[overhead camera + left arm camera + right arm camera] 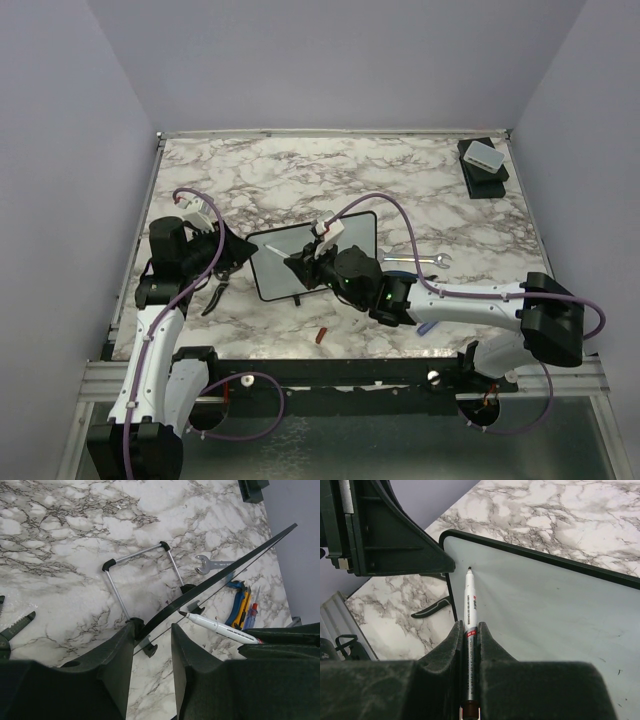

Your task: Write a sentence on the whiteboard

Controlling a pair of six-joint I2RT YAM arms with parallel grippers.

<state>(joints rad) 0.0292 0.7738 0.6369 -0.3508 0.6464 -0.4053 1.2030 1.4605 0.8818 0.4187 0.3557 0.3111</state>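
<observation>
Right gripper point(469, 627) pinches white marker pen point(469, 597), tip at black-framed whiteboard point(545, 610); left gripper point(153, 627) straddles board edge, apparently steadying; clamp unclear.

The left arm point(150, 340) reaches toward 12 o'clock with its wrist bent to 3 o'clock, and the left gripper point(152, 627) has its jaws apart. The right arm point(470, 300) stretches toward 10 o'clock, and the right gripper point(468, 625) is clamped on a marker point(470, 597).
</observation>
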